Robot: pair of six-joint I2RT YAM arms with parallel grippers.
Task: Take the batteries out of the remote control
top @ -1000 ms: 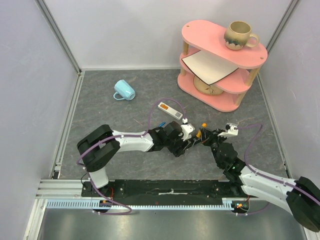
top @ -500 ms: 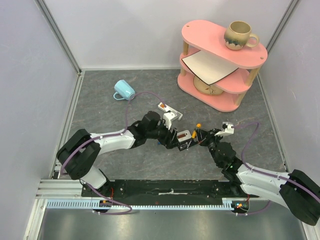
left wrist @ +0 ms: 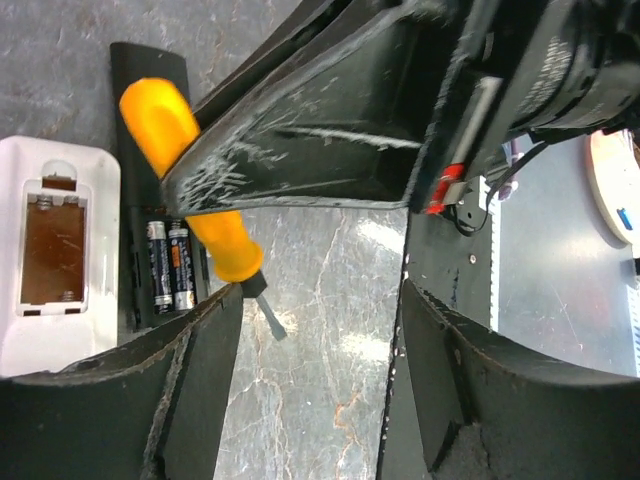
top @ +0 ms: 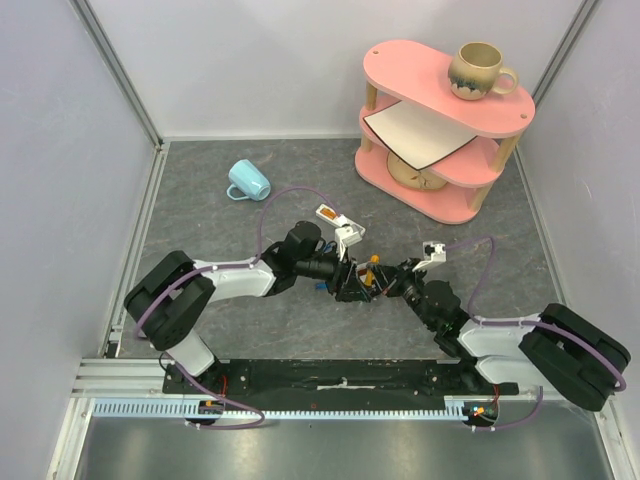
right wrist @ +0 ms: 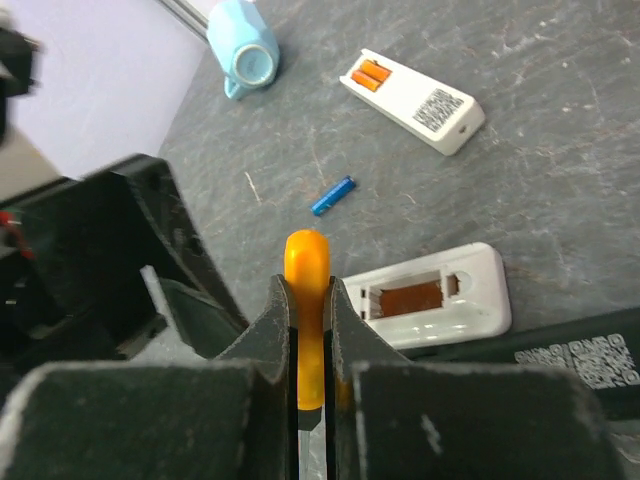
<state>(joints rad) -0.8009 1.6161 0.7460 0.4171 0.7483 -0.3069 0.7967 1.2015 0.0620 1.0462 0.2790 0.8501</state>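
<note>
Right claw clamps screwdriver, centre frame; left claw wide; two batteries in black remote.

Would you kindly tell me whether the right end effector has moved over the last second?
Yes, the right end effector moved left, away from the pink shelf.

Screwdriver and right gripper seemingly crowd the black remote.

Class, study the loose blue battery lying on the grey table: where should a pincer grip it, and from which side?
Grip the blue battery at mid-length, across its thin body, coming down from above. It lies flat on the table, nothing touching it, with room either side of its long axis.
</note>
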